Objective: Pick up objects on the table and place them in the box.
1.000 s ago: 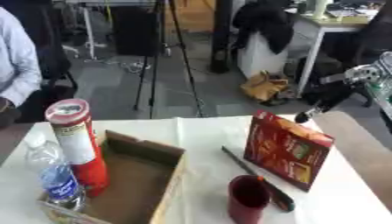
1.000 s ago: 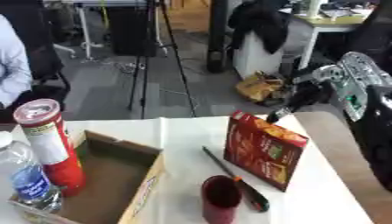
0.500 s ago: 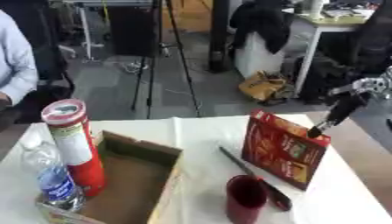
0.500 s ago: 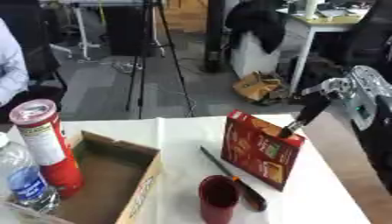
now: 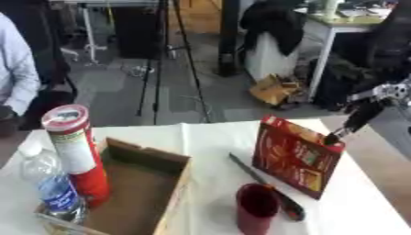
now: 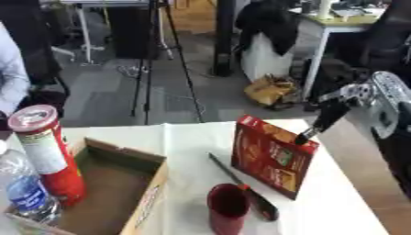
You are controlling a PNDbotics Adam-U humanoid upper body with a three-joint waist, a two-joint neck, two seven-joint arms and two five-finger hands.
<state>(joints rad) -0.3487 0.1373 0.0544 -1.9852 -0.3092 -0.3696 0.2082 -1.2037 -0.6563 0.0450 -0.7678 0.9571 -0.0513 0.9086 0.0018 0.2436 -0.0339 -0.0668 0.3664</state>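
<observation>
— Since a second ago the right hand (image 6: 325,120) has come down from above the table's right side; its dark fingers (image 5: 353,123) now reach the upper rear corner of the red snack box (image 5: 295,156). What does the hand hold?

— Nothing. Fingers extended downward, nearly straight, not curled round anything; the fingertip meets, or very nearly meets, the box's top edge. Whether it truly touches I cannot tell.

— Position of the box?

— Upright on the white table (image 5: 210,142), right of centre, its printed face turned toward the camera's left. It stands where it stood before.

— Other items?

— A dark red cup (image 5: 258,207) near the front edge, just left of the box. A screwdriver (image 6: 237,185) with a dark handle lies between cup and box, shaft pointing away toward the far side. At left, an open cardboard box (image 5: 141,193), brown inside. Within it, or against its left wall, a tall red chip canister (image 5: 77,153) stands upright, and a clear water bottle (image 5: 50,186) with a blue label stands just left of the canister. None of these has shifted.

— The left hand?

— Shows in neither view.
</observation>
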